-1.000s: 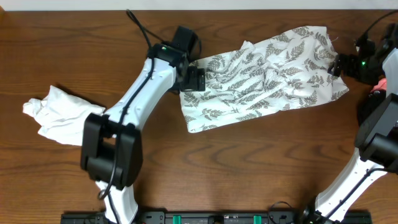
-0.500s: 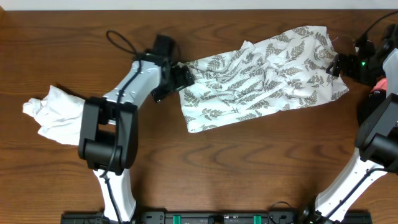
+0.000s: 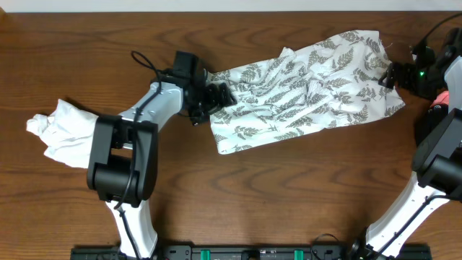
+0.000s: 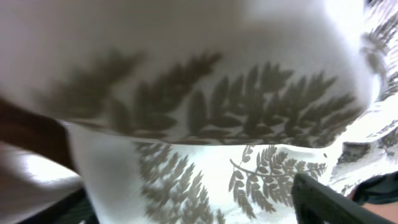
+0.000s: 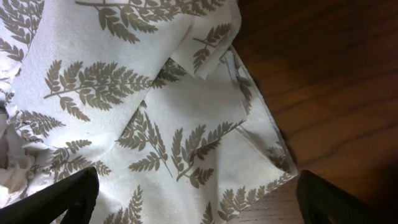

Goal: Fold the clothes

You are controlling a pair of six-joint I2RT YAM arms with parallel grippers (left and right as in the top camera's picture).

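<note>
The fern-printed cream garment (image 3: 310, 79) lies spread and rumpled across the back right of the wooden table. My left gripper (image 3: 219, 95) is at its left edge. In the left wrist view the fern garment (image 4: 249, 180) fills the frame, a raised fold blurred close to the lens, and the left gripper (image 4: 193, 208) stands open with cloth between its wide-set fingers. My right gripper (image 3: 390, 76) hovers at the garment's right edge. The right wrist view shows the right gripper (image 5: 199, 202) open above a corner of the fern garment (image 5: 124, 93). A plain white garment (image 3: 65, 133) lies crumpled at the left.
Bare wood (image 3: 289, 195) runs along the front of the table. A small red-pink object (image 3: 440, 99) shows at the right edge beside the right arm. The left arm's cable (image 3: 144, 61) loops over the table behind its wrist.
The left arm's wrist has swung left and toward the front of the table while its gripper stayed at the fern garment's left edge, its jaws narrowing slightly. The right arm has not moved.
</note>
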